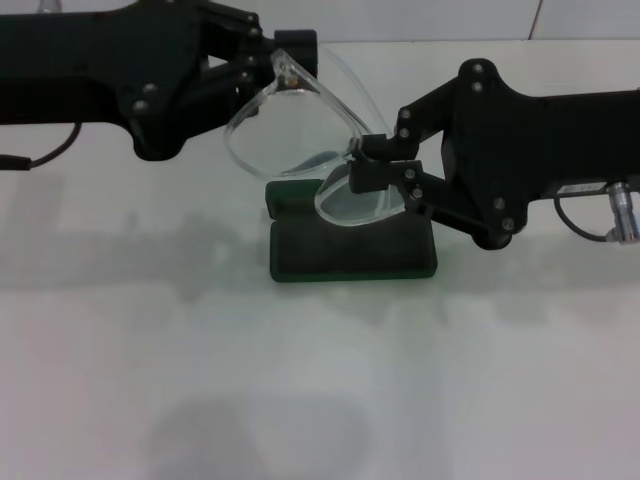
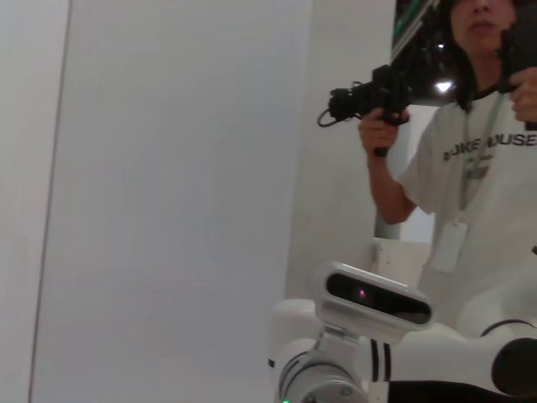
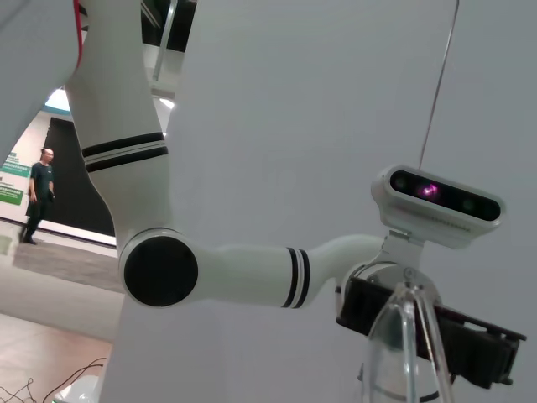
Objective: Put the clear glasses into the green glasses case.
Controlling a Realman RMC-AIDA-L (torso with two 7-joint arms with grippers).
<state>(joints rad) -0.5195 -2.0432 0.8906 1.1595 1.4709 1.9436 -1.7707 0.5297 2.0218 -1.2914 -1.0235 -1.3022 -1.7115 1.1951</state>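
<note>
The clear glasses (image 1: 285, 125) hang tilted in the air, held between my two arms, one lens high on the left and the other lens (image 1: 352, 200) low on the right. My left gripper (image 1: 283, 62) is shut on the upper corner of the frame. My right gripper (image 1: 385, 160) is shut on the frame near its lower lens. Directly under them the green glasses case (image 1: 350, 250) lies open on the white table, its lid (image 1: 295, 193) toward the back. In the right wrist view a part of the clear glasses (image 3: 404, 340) shows. The left wrist view shows none of these.
The white table (image 1: 320, 400) stretches bare in front of the case. A person (image 2: 478, 168) holding a black device stands behind the robot's body in the left wrist view. Cables (image 1: 600, 220) hang off the right arm.
</note>
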